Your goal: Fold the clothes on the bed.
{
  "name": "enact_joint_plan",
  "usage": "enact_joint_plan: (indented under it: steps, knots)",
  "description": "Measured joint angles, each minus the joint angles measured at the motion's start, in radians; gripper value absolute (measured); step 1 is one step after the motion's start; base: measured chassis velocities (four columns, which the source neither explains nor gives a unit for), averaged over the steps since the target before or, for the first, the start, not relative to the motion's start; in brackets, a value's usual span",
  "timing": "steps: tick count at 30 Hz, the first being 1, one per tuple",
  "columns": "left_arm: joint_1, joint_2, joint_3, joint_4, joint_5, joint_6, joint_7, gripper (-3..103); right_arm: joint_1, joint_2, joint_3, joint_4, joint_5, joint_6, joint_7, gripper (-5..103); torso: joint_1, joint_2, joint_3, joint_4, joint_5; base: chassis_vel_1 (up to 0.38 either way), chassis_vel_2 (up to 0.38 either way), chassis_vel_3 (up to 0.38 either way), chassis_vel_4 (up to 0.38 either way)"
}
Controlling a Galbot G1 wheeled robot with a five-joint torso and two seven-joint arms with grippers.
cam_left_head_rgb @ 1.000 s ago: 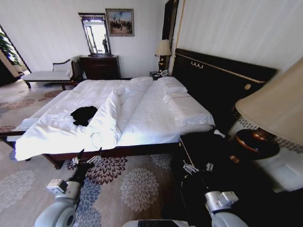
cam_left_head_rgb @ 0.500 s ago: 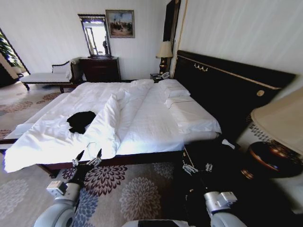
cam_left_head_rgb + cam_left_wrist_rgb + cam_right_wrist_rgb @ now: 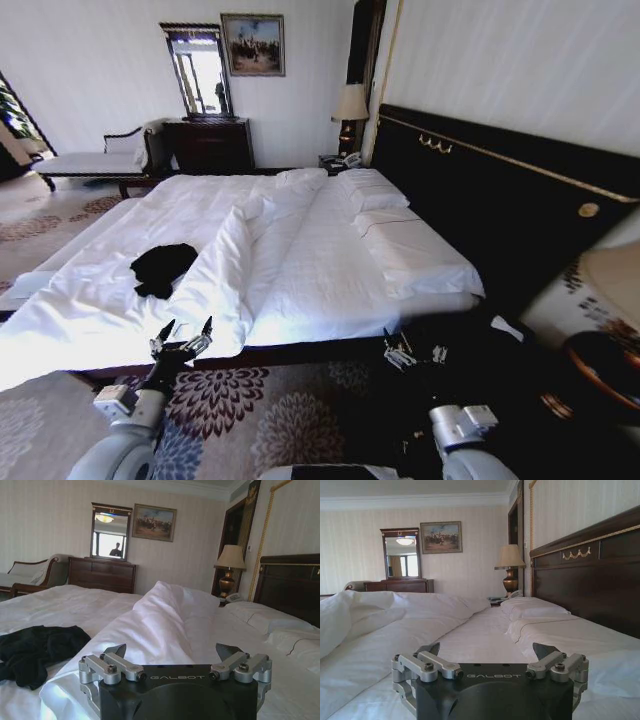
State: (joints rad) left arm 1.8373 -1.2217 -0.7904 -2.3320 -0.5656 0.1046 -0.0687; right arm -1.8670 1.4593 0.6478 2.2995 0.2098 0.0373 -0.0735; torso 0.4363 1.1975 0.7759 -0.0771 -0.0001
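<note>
**Both grippers open at the bedside, top crumpled on the sheets**

Head view: the left gripper point(image 3: 182, 337) hangs at the near edge of the bed point(image 3: 330, 290), its fingers spread apart and holding nothing. Beyond it and a little to its left lies the top point(image 3: 162, 266), a crumpled black heap on the white sheet, apart from the fingertips. A long ridge of duvet point(image 3: 225, 265) runs away from the gripper toward the pillows point(image 3: 375, 190), with the top just beside it on the left. The right gripper point(image 3: 412, 352) sits low by the bed's near corner, over a dark patch beside the headboard point(image 3: 500, 210), well apart from the top; its fingers also stand apart and empty.

Left wrist view: the left gripper point(image 3: 176, 656) is released, its two fingertips wide of each other with white duvet point(image 3: 165, 620) between them. The top point(image 3: 37, 650) lies on the sheet ahead and off to one side, not touching the fingers. Farther off stand a dresser point(image 3: 102, 574) and a lamp point(image 3: 230, 567).

Right wrist view: the right gripper point(image 3: 490, 652) is likewise released and grasps nothing. Ahead of it stretch the sheet and pillows point(image 3: 535, 609), with the headboard point(image 3: 590, 575) alongside.
</note>
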Motion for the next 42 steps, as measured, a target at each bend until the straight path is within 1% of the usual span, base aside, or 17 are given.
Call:
enact_joint_plan:
  steps: [18,27,42]
  knots:
    - [0.013,-0.005,-0.009,-0.006,-0.001,-0.012,0.005,100,0.000,0.001,-0.007,-0.003,-0.031,-0.007,0.006,100,0.000,0.000,0.000,0.0000,0.0001,-0.137,0.151,0.136,-0.142]
    - [0.014,-0.005,-0.016,0.000,-0.003,-0.015,0.005,100,-0.002,0.005,-0.012,-0.004,-0.038,-0.010,0.011,100,0.000,0.000,0.000,0.0000,-0.0001,-0.025,0.159,0.011,-0.163]
    - [0.014,-0.007,-0.009,0.000,-0.007,-0.016,0.007,100,-0.001,0.012,-0.023,-0.014,-0.049,-0.016,0.019,100,0.000,0.000,0.000,0.0000,0.0002,0.040,0.181,-0.040,-0.171]
